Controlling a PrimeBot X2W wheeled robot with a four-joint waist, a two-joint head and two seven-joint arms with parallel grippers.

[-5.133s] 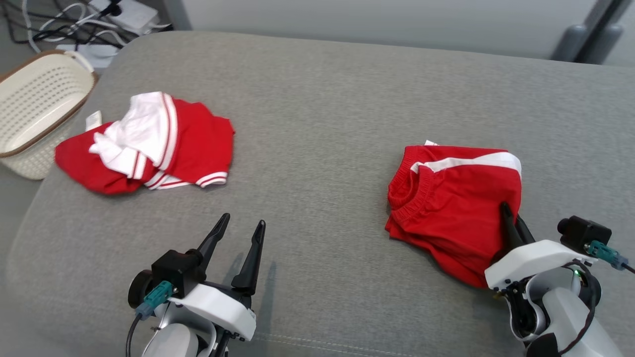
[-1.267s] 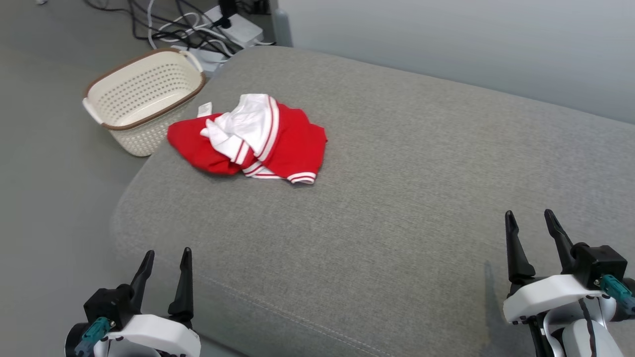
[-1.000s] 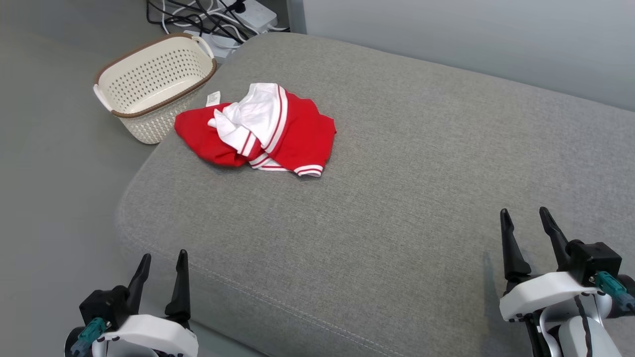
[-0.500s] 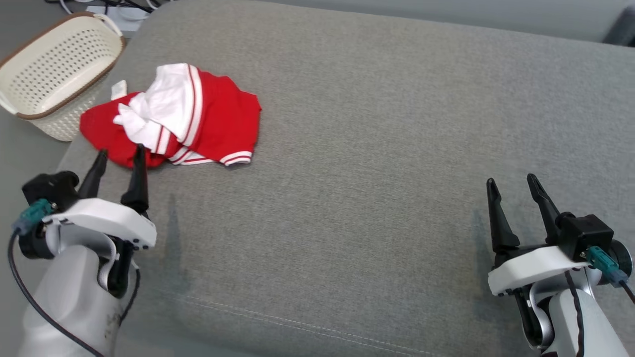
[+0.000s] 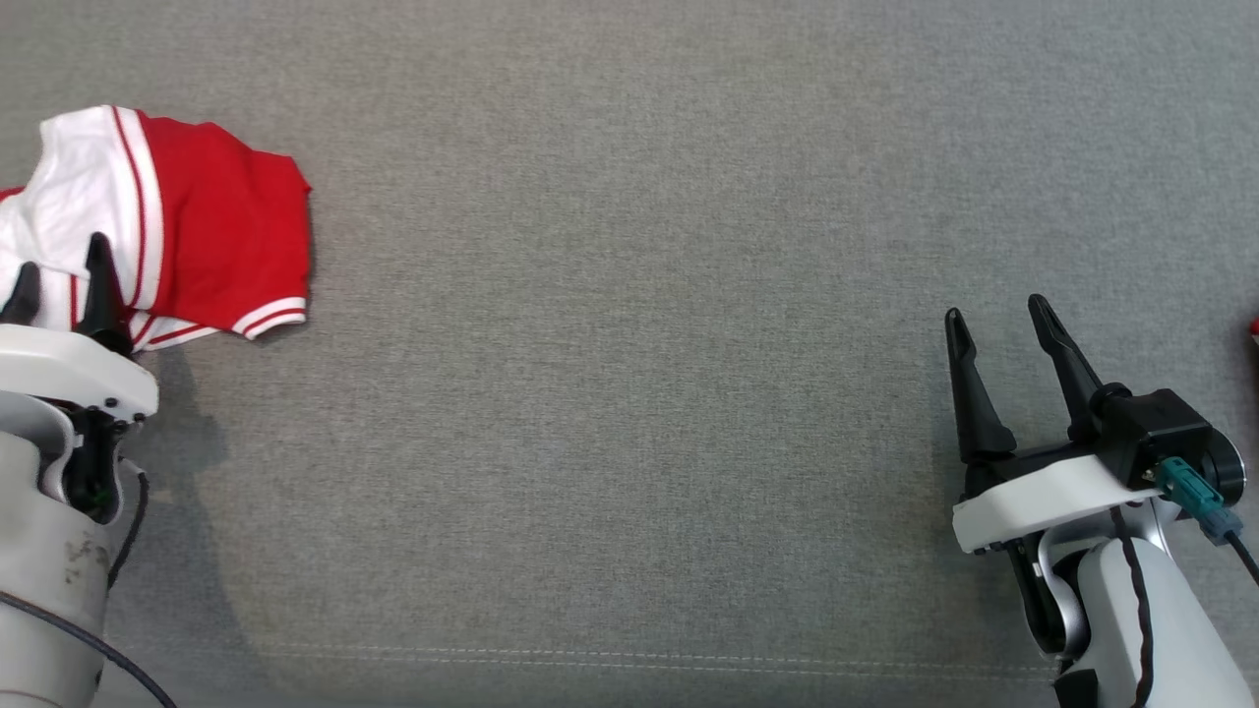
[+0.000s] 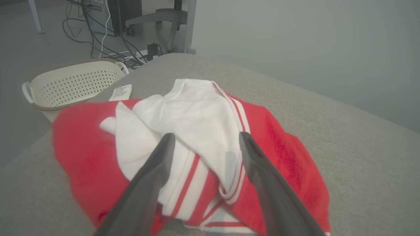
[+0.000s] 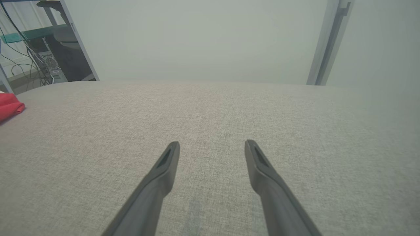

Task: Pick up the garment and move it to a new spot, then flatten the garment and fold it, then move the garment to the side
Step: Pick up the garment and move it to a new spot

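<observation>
At 9 o'clock on the grey cushion (image 5: 629, 295), the crumpled red-and-white garment (image 5: 216, 226) is framed by the spread, empty left gripper (image 5: 61, 258). Beyond it at 10 o'clock, a perforated basket (image 6: 72, 85) and cables (image 6: 98, 36) are seen. The right gripper (image 5: 994, 309) is held open at 4 o'clock.

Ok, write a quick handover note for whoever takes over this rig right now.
Left tool: open, poised at the near edge of the red-and-white garment, nothing gripped.
Right tool: open, empty, over bare grey cushion.
Garment: crumpled at the cushion's left end, near the cream basket.
Done: no step on it yet.
Left: pick up, relocate, flatten, fold, move aside.
</observation>
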